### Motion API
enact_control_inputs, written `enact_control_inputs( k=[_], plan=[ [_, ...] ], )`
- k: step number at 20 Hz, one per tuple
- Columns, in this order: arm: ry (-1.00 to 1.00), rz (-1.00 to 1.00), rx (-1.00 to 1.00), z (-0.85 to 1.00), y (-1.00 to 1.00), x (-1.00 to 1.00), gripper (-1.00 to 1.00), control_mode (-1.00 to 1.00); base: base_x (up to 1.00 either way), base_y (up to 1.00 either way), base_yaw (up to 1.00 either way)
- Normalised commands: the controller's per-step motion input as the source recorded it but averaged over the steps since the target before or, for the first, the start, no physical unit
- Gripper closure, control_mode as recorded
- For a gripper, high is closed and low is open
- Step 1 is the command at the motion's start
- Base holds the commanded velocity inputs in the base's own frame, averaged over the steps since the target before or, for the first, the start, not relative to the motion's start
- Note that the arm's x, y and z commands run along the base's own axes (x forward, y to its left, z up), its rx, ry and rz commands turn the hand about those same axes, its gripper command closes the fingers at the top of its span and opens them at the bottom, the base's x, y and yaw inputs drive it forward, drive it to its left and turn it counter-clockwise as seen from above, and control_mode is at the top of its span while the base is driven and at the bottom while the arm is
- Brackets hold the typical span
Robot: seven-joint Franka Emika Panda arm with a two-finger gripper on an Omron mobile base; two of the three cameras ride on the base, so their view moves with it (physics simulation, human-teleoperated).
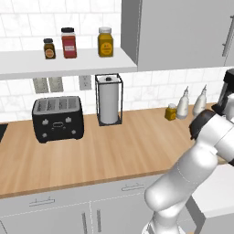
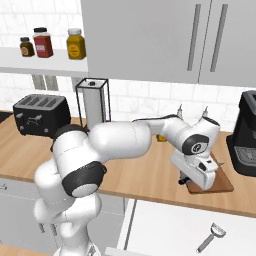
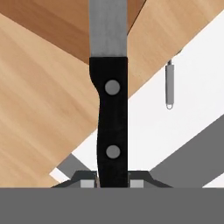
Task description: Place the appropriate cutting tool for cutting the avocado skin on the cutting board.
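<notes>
Light wooden counter (image 2: 140, 175) under grey cabinets. Knife (image 3: 111, 113), black riveted handle, steel blade, pinched in gripper (image 3: 112, 181), blade over reddish-brown cutting board (image 2: 225, 184) corner.

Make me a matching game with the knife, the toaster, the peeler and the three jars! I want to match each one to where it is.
Things:
1. knife
2. toaster
3. peeler
4. three jars

Places:
A. on the white shelf
B. on the white surface in front of the wooden counter
C. held in the gripper
D. on the wooden counter, left of the paper towel roll

Pairs: 1-C, 2-D, 3-B, 4-A
</notes>
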Motion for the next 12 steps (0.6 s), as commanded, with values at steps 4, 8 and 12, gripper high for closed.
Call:
enact_control_inputs(
  k=[4, 8, 12],
  plan=[
    [0.01, 0.0, 0.0, -0.31, -0.14, 0.16, 1.0, -1.0, 0.0, 0.0, 0.0],
    [0.0, 0.0, 0.0, -0.22, -0.2, 0.08, 1.0, -1.0, 0.0, 0.0, 0.0],
    [0.0, 0.0, 0.0, -0.08, -0.24, 0.18, 1.0, -1.0, 0.0, 0.0, 0.0]
  ],
)
